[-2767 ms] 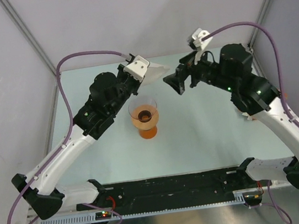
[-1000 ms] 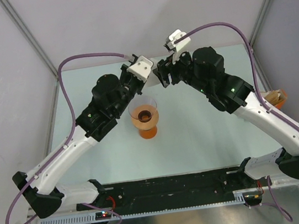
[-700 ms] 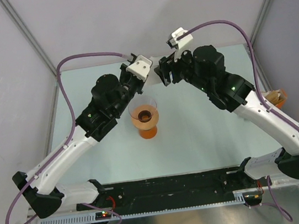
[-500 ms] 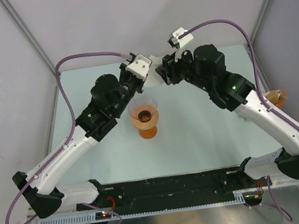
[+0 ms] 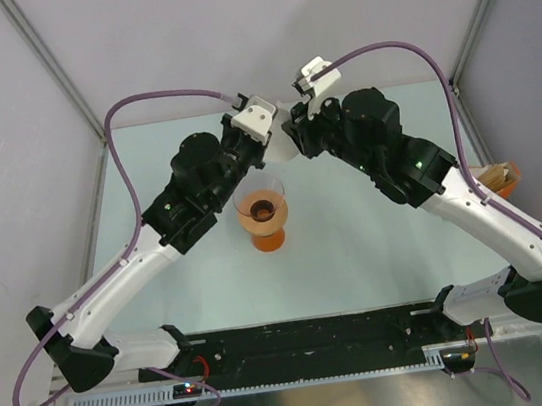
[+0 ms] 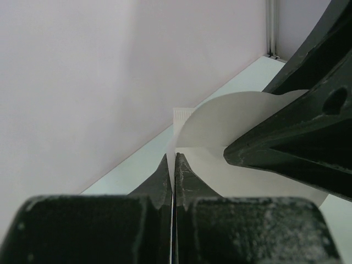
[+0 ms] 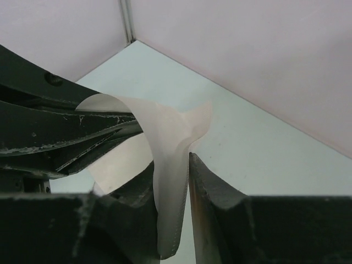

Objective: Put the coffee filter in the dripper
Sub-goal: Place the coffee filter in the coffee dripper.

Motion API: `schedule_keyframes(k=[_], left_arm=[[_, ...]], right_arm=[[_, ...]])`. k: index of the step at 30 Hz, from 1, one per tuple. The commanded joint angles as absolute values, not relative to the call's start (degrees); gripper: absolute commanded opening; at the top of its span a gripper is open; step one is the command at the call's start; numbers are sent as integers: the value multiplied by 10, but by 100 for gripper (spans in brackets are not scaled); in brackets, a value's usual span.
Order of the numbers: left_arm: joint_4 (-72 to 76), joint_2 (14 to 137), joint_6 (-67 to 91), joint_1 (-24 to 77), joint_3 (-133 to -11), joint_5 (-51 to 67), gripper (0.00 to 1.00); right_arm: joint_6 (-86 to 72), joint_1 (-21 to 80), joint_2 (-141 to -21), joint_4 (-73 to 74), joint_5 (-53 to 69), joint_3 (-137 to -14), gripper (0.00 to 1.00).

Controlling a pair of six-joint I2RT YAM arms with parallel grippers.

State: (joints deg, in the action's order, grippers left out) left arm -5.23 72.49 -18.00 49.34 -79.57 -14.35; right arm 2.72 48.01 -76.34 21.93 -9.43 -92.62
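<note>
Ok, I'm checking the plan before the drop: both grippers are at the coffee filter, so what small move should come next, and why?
Probably finish closing the right gripper, then draw the left gripper and right gripper slightly apart to spread the cone. The left pinches, and the right is still closing on, an edge of the coffee filter, which is only partly bowed open, and the dripper stands empty nearer the bases.

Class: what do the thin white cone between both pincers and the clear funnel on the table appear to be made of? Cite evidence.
Thin white paper coffee filter: likely matte paper; it curls, folds softly and shows a crimped seam. Clear cone-shaped dripper: glossy transparent plastic or glass, cannot tell which; its orange base shows through.
</note>
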Motion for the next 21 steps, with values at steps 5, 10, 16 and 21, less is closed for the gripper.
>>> schedule_keyframes(k=[5, 10, 16, 21], left_arm=[[-46, 733, -138, 499, -836, -141, 0], [-52, 733, -133, 499, -837, -145, 0], [-59, 729, -125, 499, -842, -134, 0], [-66, 732, -107, 500, -848, -126, 0]], right_arm=[[68, 492, -768, 181, -150, -951, 7], [76, 489, -755, 179, -125, -944, 23], [96, 470, -725, 184, -67, -923, 56], [114, 466, -728, 191, -69, -924, 54]])
